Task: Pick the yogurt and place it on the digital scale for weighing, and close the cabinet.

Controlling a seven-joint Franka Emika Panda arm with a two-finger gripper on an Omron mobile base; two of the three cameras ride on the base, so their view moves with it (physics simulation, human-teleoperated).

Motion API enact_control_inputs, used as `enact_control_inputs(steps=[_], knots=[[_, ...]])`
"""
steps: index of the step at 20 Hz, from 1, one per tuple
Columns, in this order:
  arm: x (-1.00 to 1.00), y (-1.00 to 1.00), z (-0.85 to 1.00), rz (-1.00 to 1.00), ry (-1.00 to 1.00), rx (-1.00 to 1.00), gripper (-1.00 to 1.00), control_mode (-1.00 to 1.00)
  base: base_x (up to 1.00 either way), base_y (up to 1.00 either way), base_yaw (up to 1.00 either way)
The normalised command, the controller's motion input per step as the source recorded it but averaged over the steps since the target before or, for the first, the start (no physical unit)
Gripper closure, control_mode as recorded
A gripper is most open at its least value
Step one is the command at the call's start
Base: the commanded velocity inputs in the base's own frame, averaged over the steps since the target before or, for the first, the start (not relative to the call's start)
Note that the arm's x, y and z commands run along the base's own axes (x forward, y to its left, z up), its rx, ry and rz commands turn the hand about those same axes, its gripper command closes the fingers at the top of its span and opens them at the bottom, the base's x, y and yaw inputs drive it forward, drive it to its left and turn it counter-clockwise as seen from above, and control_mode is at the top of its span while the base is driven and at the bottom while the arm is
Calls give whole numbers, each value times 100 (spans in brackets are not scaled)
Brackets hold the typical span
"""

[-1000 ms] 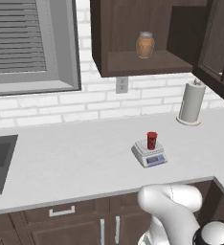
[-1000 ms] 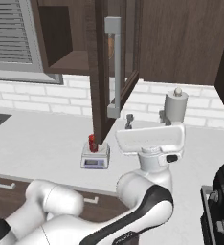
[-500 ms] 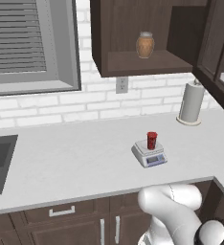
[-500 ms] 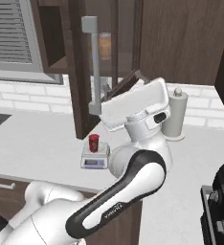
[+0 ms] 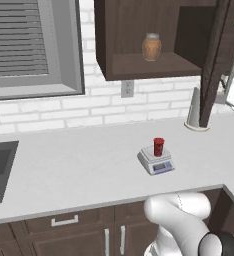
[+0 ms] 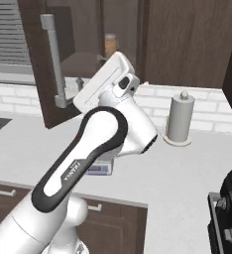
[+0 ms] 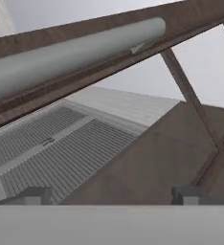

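1. Yogurt (image 5: 158, 146) stands upright on the scale (image 5: 156, 160), on the bench (image 5: 79, 170) below the cabinet (image 5: 139, 40); that half of the task looks done.
2. Closing is left: the cabinet door (image 6: 51, 69) is swung out, with the gripper (image 7: 111, 196) right by its handle (image 7: 75, 52).
3. Gripper fingers (image 7: 188, 195) sit spread, holding nothing; the handle lies beyond them, not between.
4. Cabinet shelf holds one brown jar (image 5: 151, 46); nothing else shows inside.
5. Paper towel holder (image 6: 179, 119) stands on the bench, well apart from the scale.
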Motion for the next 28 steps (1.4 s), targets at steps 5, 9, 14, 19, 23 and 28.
enact_control_inputs(steps=[5, 9, 14, 19, 23, 28], knots=[[69, 99, 0, -25, 34, -19, -100, -100, 0, 0, 0], [71, 88, 0, -20, 6, -16, -100, -100, 0, 0, 0], [88, 52, 0, -4, 0, -5, -100, -100, 0, 0, 0], [91, 5, 0, 0, 0, 0, -100, -100, 0, 0, 0], [49, 0, -1, 1, 0, 0, -100, -100, 0, 0, 0], [60, 0, -2, 1, 0, 0, -100, -100, 0, 0, 0]])
